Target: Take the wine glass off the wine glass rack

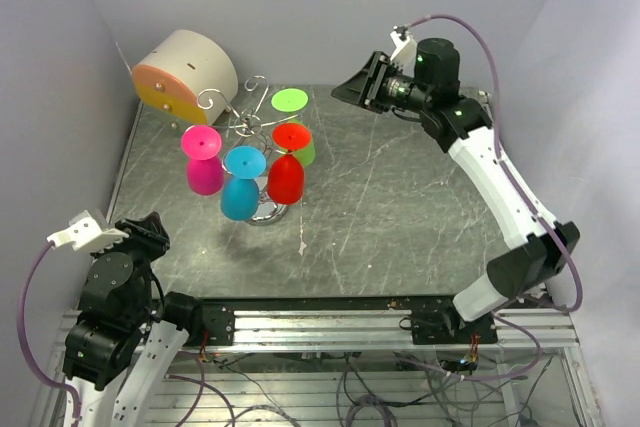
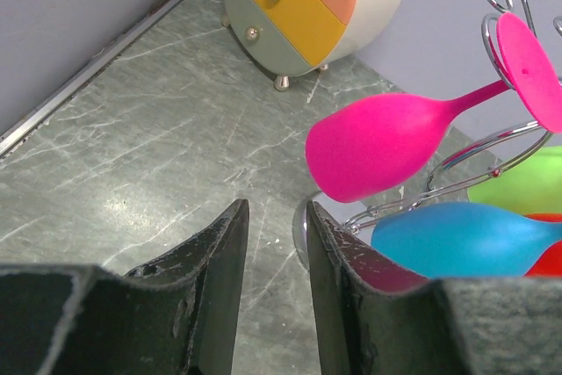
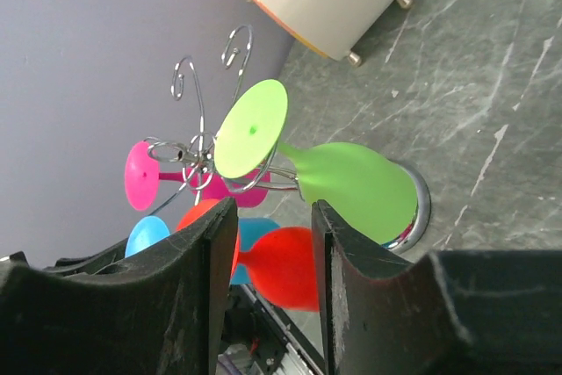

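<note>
Grey marbled desk (image 1: 400,217) between lilac walls carries the wine glass rack (image 1: 248,123) in its far left part. The rack stands just beside a beige cylinder (image 1: 190,72) with orange, yellow and grey-green drawer fronts and silver knobs. Four wine glasses hang bowl-down from the rack's curled wire arms: the pink glass (image 1: 204,172) on the left, the blue glass (image 1: 240,195) nearest, the red glass (image 1: 285,179) to the right and the green glass (image 1: 290,100) farthest. The left claw (image 2: 277,210) sits at the near left, fingers apart and empty, facing the pink and blue glasses without touching them. The right claw (image 3: 274,208) hovers at the far right, fingers apart and empty, facing the green glass from well apart.
</note>
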`<state>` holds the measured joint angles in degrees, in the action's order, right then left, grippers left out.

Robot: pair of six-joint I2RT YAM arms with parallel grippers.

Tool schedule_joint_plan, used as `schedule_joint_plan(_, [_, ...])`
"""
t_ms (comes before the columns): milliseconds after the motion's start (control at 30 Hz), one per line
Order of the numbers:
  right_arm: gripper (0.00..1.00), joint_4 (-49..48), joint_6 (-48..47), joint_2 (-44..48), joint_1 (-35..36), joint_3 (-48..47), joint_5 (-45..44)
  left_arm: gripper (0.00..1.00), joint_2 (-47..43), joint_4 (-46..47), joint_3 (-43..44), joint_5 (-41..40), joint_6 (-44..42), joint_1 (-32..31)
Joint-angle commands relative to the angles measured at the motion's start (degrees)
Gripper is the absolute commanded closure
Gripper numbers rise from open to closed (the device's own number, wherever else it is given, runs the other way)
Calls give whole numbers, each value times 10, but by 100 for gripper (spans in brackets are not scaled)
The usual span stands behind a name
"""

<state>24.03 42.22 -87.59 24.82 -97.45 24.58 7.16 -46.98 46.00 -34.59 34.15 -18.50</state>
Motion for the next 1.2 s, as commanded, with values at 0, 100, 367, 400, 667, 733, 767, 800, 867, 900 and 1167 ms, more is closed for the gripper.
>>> schedule_joint_plan(0, [61,-38,12,-42,-1,-40,68,57,-7,2,0,-18,7,-5])
schedule_joint_plan(100, [61,-51,19,-68,0,-55,91,57,-10,2,1,-19,7,-5])
schedule_joint_plan(367, [58,-95,35,-111,13,-58,119,57,-14,0,1,-21,8,-5])
schedule_joint_plan(400, [58,-99,35,-115,15,-58,123,57,-14,0,1,-21,9,-5])
schedule_joint_plan(667, [60,-89,24,-149,30,-89,110,58,-15,-1,1,-22,10,-5])
schedule_joint_plan(733, [60,-87,22,-155,30,-94,107,58,-17,-2,2,-23,10,-5])
schedule_joint_plan(767, [60,-89,22,-158,30,-96,107,58,-17,-1,2,-24,10,-5])
schedule_joint_plan(800, [60,-93,24,-160,30,-95,108,58,-16,-2,2,-24,11,-5])
schedule_joint_plan(867, [61,-98,27,-165,30,-96,110,58,-16,-2,2,-24,11,-5])
schedule_joint_plan(900, [61,-98,27,-170,30,-98,111,58,-16,-2,2,-24,10,-4])
schedule_joint_plan(1167, [67,-121,38,-184,31,-92,121,58,-16,-3,2,-25,11,-5])
